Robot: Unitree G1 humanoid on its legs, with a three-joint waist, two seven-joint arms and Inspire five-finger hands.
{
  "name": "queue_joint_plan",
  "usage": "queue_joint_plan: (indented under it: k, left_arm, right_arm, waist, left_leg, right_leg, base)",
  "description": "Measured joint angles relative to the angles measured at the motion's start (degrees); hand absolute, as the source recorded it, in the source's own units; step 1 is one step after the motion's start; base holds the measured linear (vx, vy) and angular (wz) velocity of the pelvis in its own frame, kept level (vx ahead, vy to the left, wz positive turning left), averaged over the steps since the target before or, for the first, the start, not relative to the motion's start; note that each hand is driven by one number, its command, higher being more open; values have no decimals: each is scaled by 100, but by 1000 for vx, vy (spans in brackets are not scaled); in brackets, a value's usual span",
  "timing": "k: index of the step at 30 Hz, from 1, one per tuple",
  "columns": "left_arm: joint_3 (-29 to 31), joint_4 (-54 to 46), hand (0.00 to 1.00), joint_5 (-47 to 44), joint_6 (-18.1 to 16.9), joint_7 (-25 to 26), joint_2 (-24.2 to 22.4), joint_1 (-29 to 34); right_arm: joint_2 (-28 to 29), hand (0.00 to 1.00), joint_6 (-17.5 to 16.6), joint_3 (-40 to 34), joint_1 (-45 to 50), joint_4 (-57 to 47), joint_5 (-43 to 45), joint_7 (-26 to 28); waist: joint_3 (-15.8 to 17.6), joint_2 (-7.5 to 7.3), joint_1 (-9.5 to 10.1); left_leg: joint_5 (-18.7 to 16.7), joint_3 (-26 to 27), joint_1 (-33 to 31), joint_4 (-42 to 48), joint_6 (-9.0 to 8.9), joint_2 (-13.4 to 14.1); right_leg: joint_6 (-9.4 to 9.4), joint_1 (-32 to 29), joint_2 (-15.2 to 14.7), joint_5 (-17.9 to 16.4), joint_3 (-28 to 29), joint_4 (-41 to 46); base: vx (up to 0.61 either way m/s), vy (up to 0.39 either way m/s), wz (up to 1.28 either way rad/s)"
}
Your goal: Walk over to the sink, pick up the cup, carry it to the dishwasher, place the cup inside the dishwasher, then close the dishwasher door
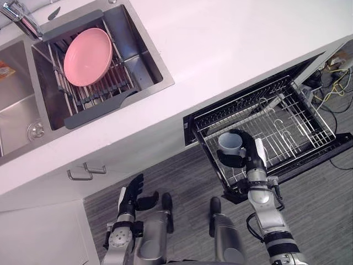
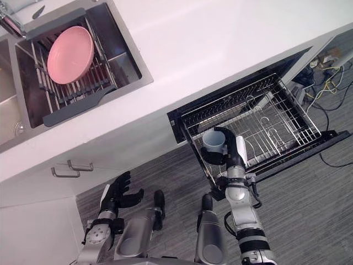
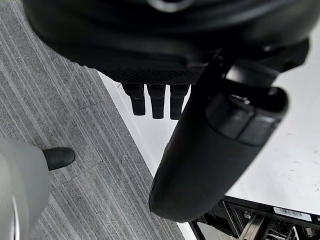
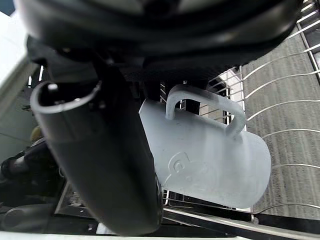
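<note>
A pale grey-blue cup with a handle is held by my right hand, whose fingers and thumb curl round it. The cup hangs upright over the near left corner of the pulled-out wire rack of the open dishwasher. In the right wrist view the cup shows past the thumb with rack wires behind it. My left hand hangs low in front of the cabinet, its fingers relaxed and holding nothing.
The steel sink at the upper left holds a pink plate on a drying rack, with a tap beside it. White counter runs between sink and dishwasher. A cabinet handle sticks out below. Cables lie at the far right.
</note>
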Motion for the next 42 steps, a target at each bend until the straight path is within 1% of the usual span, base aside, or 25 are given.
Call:
queue_joint_plan:
  k: [1, 2, 7, 13, 20, 22, 24, 25, 26, 27, 29, 30, 32, 33, 34, 35, 37, 39, 41, 42]
  left_arm:
    - [-4, 0, 90, 0, -6, 5, 0, -15]
    - [-12, -1, 90, -1, -27, 51, -1, -55]
    - [-63, -1, 90, -2, -44, 149, -32, -127]
    - [-77, -1, 90, -1, -44, 203, -53, -134]
    - [-78, -1, 90, -1, -43, 206, -61, -135]
    - [-80, -16, 90, 0, -43, 206, -71, -135]
    - [-79, -15, 90, 1, -37, 206, -78, -133]
    - [-79, -15, 90, 1, -37, 206, -78, -133]
    - [-79, -12, 90, 3, -28, 206, -92, -119]
    - [-78, -10, 90, 4, -22, 205, -105, -111]
    - [-69, -8, 90, 8, -18, 202, -130, -107]
    - [-60, -5, 90, 12, -16, 201, -134, -107]
    - [-41, 52, 90, 17, 37, 187, -176, -106]
    - [-40, 72, 90, 22, 61, 179, -192, -101]
    - [-31, 149, 90, 74, 81, 160, -224, -93]
    - [-31, 245, 90, 127, 102, 143, -233, -74]
    - [-28, 310, 90, 140, 113, 122, -238, -24]
    - [16, 454, 90, 187, 129, 110, -281, 37]
    - [76, 479, 90, 225, 159, 113, -325, 131]
    - [88, 568, 90, 230, 168, 114, -367, 220]
  right_arm:
    - [3, 30, 9, -2, -6, 23, 1, -9]
    - [16, 90, 18, -6, -17, 49, 10, -20]
    - [74, 90, 46, 1, -164, 279, 7, -21]
    - [156, 90, 90, -15, -168, 309, -7, -87]
    - [200, 90, 231, -47, -131, 182, -78, -129]
    - [306, 90, 291, -146, 119, -359, -190, -172]
    - [342, 90, 291, -148, 463, -1076, -238, -260]
    - [347, 90, 292, -151, 481, -1117, -239, -266]
    - [428, 90, 274, -180, 737, -1630, -268, -359]
    - [468, 90, 249, -187, 843, -1823, -293, -408]
    - [601, 90, 221, -234, 1083, -2229, -294, -445]
    - [646, 90, 215, -241, 1149, -2321, -293, -453]
    - [784, 90, 165, -250, 1458, -2591, -266, -449]
    - [816, 90, 155, -253, 1547, -2639, -244, -439]
    - [895, 90, 144, -251, 1736, -2747, -179, -410]
    - [1007, 90, 113, -246, 1940, -2840, -160, -373]
    - [1158, 90, 34, -235, 2166, -3000, -153, -312]
    - [1220, 90, -54, -193, 2358, -3194, 6, -250]
    - [1230, 90, -152, -122, 2429, -3289, 68, -213]
    - [1280, 90, -248, -51, 2604, -3464, 98, -185]
  waist:
    - [9, 9, 3]
    - [46, 19, 8]
    - [107, 63, 12]
    - [107, 64, 26]
    - [108, 63, 56]
    - [110, 60, 65]
    - [109, 58, 62]
    - [109, 57, 62]
    - [106, 50, 59]
    - [103, 43, 53]
    - [69, -16, 33]
    - [56, -39, 26]
    - [-15, -144, -19]
    - [-33, -173, -21]
    - [-99, -221, -32]
    - [-239, -282, -49]
    - [-373, -355, -83]
    - [-603, -385, -92]
    - [-718, -385, -113]
    - [-882, -369, -116]
  left_leg:
    - [0, 0, 0, -3, 0, -1]
    - [1, 0, 2, -8, 0, -3]
    - [12, 0, 9, -51, -11, -11]
    - [63, -2, 21, -114, -12, -20]
    - [89, 23, 87, -169, -22, -19]
    - [84, 25, 155, -185, -26, -10]
    - [56, 21, 226, -188, -25, 14]
    - [51, 21, 231, -187, -25, 16]
    - [-13, 25, 315, -176, -50, 42]
    - [-31, 26, 366, -175, -53, 55]
    - [-125, 27, 408, -154, -79, 84]
    - [-153, 27, 414, -140, -59, 97]
    - [-176, 21, 450, -28, -86, 150]
    - [-195, 12, 478, -3, -93, 153]
    - [-213, 9, 549, 31, -102, 151]
    - [-216, 6, 605, 28, -103, 145]
    - [-227, 25, 694, 22, -120, 142]
    - [-238, 24, 781, -5, -135, 142]
    - [-251, 23, 882, -36, -148, 144]
    - [-253, 8, 969, -74, -152, 144]
  right_leg:
    - [0, 0, -1, -2, -4, 0]
    - [0, 0, -2, -7, -5, 0]
    - [-2, -12, -4, -10, -6, -3]
    - [-2, -32, -5, -9, -6, -10]
    - [-2, -4, 2, -8, 23, -23]
    - [-2, 81, 9, -7, 21, -61]
    - [-3, 186, 30, -5, 15, -120]
    - [-3, 193, 31, -5, 14, -124]
    - [-4, 305, 54, -7, -3, -169]
    - [-5, 369, 64, -7, -6, -209]
    - [-28, 464, 83, -25, -32, -236]
    - [-35, 483, 90, -31, -44, -243]
    - [-48, 609, 103, -79, -129, -260]
    - [-45, 656, 102, -100, -144, -258]
    - [-42, 749, 90, -145, -199, -258]
    - [-44, 809, 75, -179, -274, -260]
    - [-46, 940, 54, -260, -366, -258]
    - [-55, 1044, 50, -314, -420, -263]
    - [-56, 1139, 51, -346, -427, -272]
    - [-62, 1234, 53, -366, -457, -306]
  base:
    - [0, 0, 0]
    - [0, 0, 0]
    - [0, 0, 0]
    - [0, 0, 0]
    - [-1, -2, -1]
    - [0, 0, 0]
    - [0, 0, 0]
    - [23, -10, -3]
    - [25, -9, -3]
    - [37, -12, -3]
    - [15, -5, 0]
    - [41, -17, 4]
    - [62, -25, 10]
    - [84, -20, 14]
    - [84, -12, 19]
    - [107, -16, 21]
    - [79, -23, 23]
    - [47, -28, 15]
    - [29, -27, 5]
    - [13, -24, 5]
